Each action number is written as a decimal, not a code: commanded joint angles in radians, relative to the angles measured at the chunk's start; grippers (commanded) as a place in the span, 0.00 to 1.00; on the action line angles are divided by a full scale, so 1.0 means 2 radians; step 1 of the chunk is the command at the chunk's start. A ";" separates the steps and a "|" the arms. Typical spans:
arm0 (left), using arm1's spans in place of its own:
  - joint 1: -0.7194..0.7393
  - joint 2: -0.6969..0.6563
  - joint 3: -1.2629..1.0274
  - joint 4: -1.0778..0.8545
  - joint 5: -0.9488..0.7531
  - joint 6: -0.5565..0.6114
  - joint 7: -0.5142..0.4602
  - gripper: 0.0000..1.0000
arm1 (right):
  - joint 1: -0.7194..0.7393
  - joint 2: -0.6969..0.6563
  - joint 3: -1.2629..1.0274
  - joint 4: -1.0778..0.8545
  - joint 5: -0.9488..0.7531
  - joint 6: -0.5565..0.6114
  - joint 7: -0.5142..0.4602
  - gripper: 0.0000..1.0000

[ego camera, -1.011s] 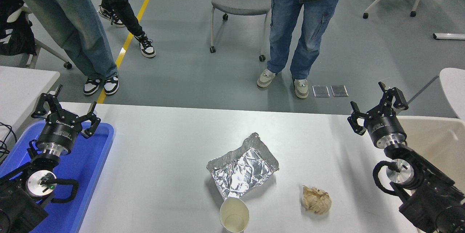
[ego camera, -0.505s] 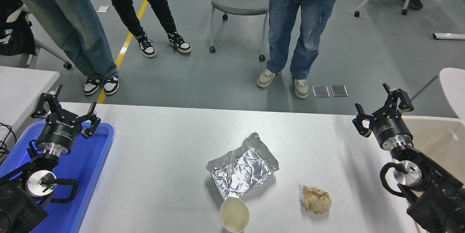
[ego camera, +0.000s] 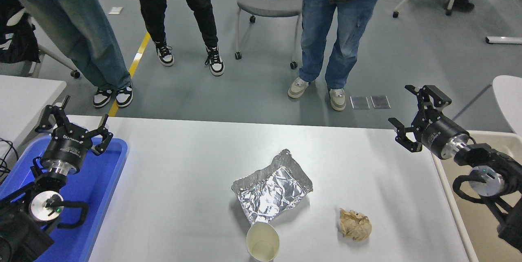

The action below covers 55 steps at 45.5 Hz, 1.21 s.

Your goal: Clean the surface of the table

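since nothing is being carried off yet, lying wide and pale across the middle: the table surface (ego camera: 175, 196), bearing three bits of litter grouped near its front edge, within reach of either arm. flanking it, a blue tray (ego camera: 102, 196) at the left and a beige bin (ego camera: 485, 229) at the right, likely standing ready as drop-off places. sitting near the centre, a crumpled foil tray (ego camera: 272, 185); touching its near corner, an upright paper cup (ego camera: 263, 242); just to the right, apart from both, a crumpled paper ball (ego camera: 356, 224). parking over the blue tray, fingers spread and empty: the left gripper (ego camera: 76, 122). hanging above the table's far right corner, fingers spread and empty: the right gripper (ego camera: 415, 117), now swinging round to point leftward, and a little higher than a second ago. litter lying unmoved meanwhile.
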 commanded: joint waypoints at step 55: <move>0.000 0.000 0.000 0.000 0.000 0.000 0.000 1.00 | 0.132 0.095 -0.282 0.304 -0.356 0.264 -0.367 1.00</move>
